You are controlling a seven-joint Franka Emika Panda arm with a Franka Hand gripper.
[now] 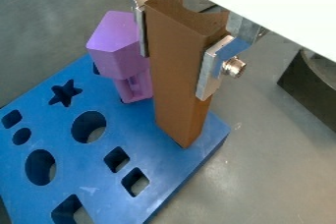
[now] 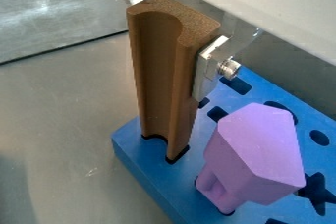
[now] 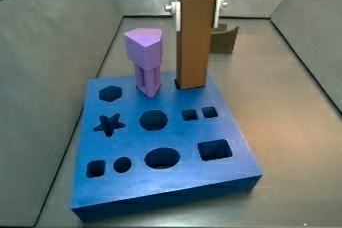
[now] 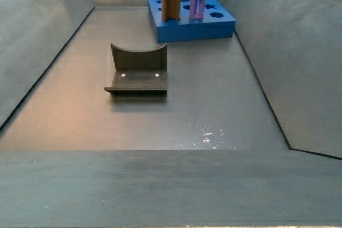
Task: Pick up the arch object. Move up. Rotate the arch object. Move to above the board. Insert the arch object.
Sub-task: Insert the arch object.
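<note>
I had the arch object (image 1: 179,71) standing upright at the far edge of the board (image 1: 79,184), its lower end already sunk in a cut-out near the rim, and the end effector (image 1: 178,31) was clamped on its upper part, one silver finger (image 2: 210,66) flat against a side so the prism could not tilt. I judged the insertion only just begun. The purple peg (image 3: 144,60) stood just beside it, apart but close, leaving little room on that side; the outer edge lay open. The fixture (image 4: 136,70) sat well apart on the floor, clear of any retreat upward.
</note>
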